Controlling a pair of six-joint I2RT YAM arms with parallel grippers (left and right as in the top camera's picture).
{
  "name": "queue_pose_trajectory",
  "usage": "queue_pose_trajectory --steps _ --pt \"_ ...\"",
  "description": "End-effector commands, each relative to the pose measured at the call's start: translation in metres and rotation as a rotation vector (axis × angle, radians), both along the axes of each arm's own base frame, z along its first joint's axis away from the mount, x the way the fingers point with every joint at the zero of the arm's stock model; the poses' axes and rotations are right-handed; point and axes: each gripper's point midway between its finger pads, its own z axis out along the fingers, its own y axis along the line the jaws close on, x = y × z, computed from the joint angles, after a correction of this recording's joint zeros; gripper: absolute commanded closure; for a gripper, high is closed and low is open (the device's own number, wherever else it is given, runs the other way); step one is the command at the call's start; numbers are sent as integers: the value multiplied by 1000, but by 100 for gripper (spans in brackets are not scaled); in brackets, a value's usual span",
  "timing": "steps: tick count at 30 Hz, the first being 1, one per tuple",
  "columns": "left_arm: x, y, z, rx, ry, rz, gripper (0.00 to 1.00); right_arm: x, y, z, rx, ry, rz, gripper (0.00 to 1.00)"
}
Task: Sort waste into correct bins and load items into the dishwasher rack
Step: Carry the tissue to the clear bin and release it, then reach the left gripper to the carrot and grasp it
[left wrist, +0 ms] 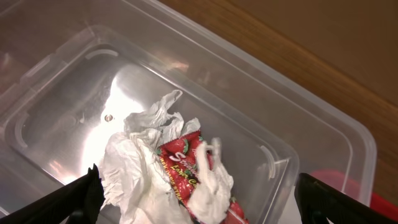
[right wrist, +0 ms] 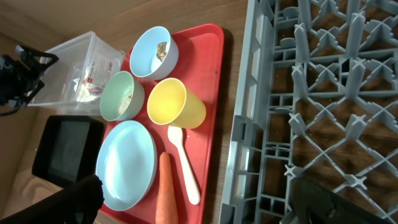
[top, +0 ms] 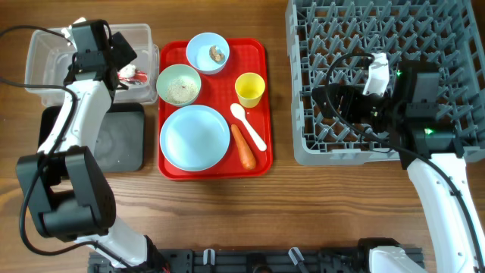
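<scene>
My left gripper [top: 125,64] is open over the clear tub [top: 45,53]. Crumpled tissue [left wrist: 140,162] and the red wrapper [left wrist: 180,165] lie on the tub floor between its fingers [left wrist: 199,186]. My right gripper [top: 326,102] is open and empty above the left part of the grey dishwasher rack [top: 379,30]. On the red tray [top: 258,163] sit the light blue plate [top: 195,137], the light blue bowl [top: 208,52] with scraps, the pale green bowl [top: 179,83] with rice, the yellow cup [top: 250,89], the white spoon [top: 248,127] and the carrot [top: 243,146].
The black tray [top: 121,140] sits in front of the clear tub, left of the red tray. A strip of bare wood separates the red tray from the rack. The right wrist view shows the carrot [right wrist: 165,193] and spoon [right wrist: 183,162] beside the rack's edge [right wrist: 249,124].
</scene>
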Motion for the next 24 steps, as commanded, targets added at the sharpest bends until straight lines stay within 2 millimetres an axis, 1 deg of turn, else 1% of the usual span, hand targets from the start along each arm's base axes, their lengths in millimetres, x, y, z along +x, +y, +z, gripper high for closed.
queue_pose_trajectory --steps 1,2,3,4,5,6,8,10,12,13,14,17,19,22,23,24 --pt "-4 -23 47 -60 -91 -91 0 4 -3 2 -11 -6 -10 0" --pt "-8 -41 64 -118 -120 -168 0 4 -3 2 -12 -6 -10 0" --pt "-13 -52 71 -152 -126 -211 0 4 -3 2 -12 -6 -10 0" --pt "-21 -62 78 -180 -123 -246 0 4 -3 2 -12 -6 -11 0" --pt "-34 -75 82 -212 -96 -281 0 4 -3 2 -12 -8 -11 0" --pt "-43 -82 82 -226 -70 -293 1 5 -3 2 -14 -9 -13 0" --pt "-69 -101 70 -254 43 -318 4 5 -5 2 -22 -11 -21 0" --pt "-95 -121 48 -276 187 -353 5 6 -7 1 -33 -11 -32 0" --pt "-114 -139 33 -263 288 -417 10 6 -7 1 -34 -11 -32 0" --pt "-127 -153 24 -254 349 -469 12 6 -7 1 -33 -12 -32 0" --pt "-133 -162 20 -247 379 -499 14 6 -7 1 -34 -12 -32 0" --pt "-145 -182 14 -216 426 -553 14 7 -8 1 -38 -11 -37 0" --pt "-148 -195 12 -184 436 -586 14 7 -8 0 -38 -9 -37 0" --pt "-142 -206 8 -155 425 -613 15 6 -8 0 -38 -8 -37 0" --pt "-140 -210 6 -157 421 -626 16 6 -8 0 -39 -7 -36 0" --pt "-139 -218 4 -169 422 -660 19 6 -8 -1 -49 -12 -26 0"
